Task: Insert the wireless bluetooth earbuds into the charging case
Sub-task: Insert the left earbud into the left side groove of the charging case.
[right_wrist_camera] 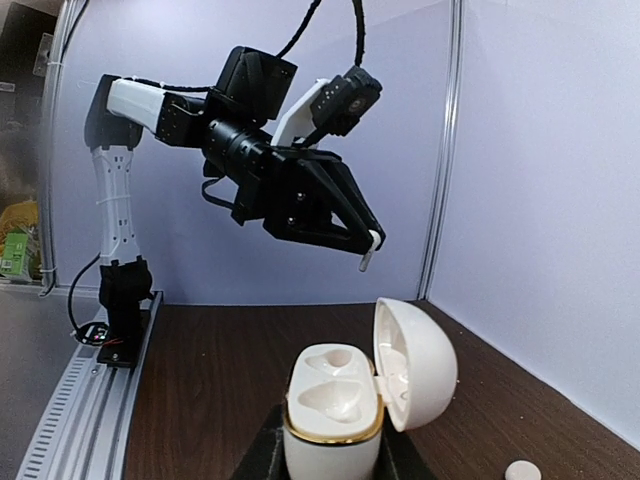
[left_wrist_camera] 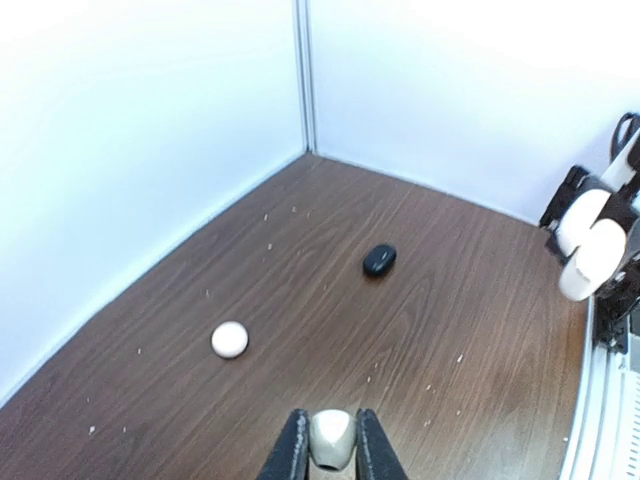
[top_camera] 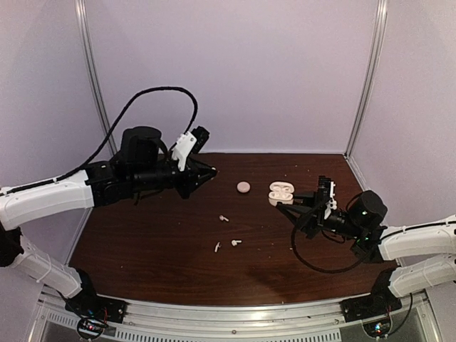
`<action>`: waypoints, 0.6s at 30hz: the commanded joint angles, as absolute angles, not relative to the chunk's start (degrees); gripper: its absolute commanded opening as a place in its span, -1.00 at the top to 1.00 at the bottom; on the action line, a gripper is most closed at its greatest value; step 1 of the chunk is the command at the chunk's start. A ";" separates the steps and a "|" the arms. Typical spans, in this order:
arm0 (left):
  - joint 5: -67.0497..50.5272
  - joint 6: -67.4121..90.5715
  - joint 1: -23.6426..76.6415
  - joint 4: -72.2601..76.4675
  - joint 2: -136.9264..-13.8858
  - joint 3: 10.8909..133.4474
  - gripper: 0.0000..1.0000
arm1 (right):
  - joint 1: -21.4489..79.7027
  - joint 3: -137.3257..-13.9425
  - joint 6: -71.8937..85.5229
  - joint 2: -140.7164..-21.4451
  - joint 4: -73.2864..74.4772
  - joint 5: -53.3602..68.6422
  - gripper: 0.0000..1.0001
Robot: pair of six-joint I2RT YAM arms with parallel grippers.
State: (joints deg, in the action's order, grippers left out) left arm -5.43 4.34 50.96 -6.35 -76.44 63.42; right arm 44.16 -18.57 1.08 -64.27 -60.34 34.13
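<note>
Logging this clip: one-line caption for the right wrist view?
Right jaws grip the open, empty charging case; left jaws hold a white earbud aloft beyond it.

**Top external view:** fixed, high and behind both arm bases. It faces down and forward over the whole dark brown wood-grain table to the pale back wall. It is the farthest and widest view.

**Left wrist view:** rides the raised left gripper. It looks down past its black fingers and across the tabletop toward a far corner, from a middling distance.

**Right wrist view:** raised above the tabletop, very close behind the white glossy charging case. It faces across at the left arm.

**Shared:** all three views catch the round whitish puck and that case. Both wrist views catch the whitish earbud pinched in the left gripper.
</note>
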 commanded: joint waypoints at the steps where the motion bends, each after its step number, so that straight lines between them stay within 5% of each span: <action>1: -8.36 2.83 52.72 9.23 -73.04 59.85 0.75 | 45.63 -20.54 -5.62 -64.96 -67.32 28.61 1.00; 18: -10.94 4.81 58.74 28.58 -76.74 58.90 0.77 | 54.05 -26.27 -7.36 -71.10 -66.84 10.60 1.00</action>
